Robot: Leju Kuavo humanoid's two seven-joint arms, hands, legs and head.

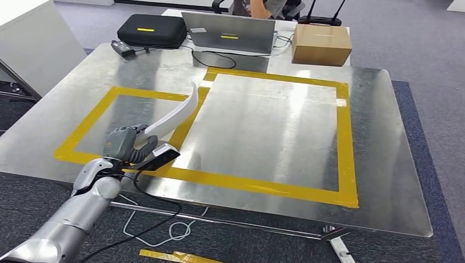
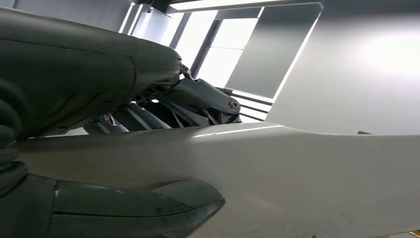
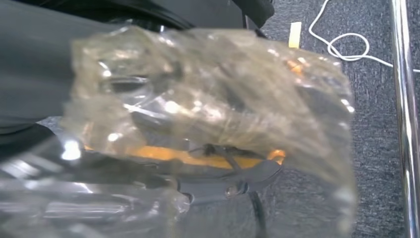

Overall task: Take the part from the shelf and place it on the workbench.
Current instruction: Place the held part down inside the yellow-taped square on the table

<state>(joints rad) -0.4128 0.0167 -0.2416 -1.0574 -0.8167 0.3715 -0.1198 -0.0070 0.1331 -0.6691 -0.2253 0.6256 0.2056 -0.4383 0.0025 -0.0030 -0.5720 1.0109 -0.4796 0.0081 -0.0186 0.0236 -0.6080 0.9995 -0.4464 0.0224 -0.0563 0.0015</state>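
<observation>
One white curved part is clamped in your left hand, above the workbench near its front-left corner. Placing step: lower, then release. Right hand: can't tell.

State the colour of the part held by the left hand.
White part, clearest in the head view.

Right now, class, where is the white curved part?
In the head view the white curved part is held in the left hand, at the workbench's left side, over the yellow tape outline.
</observation>
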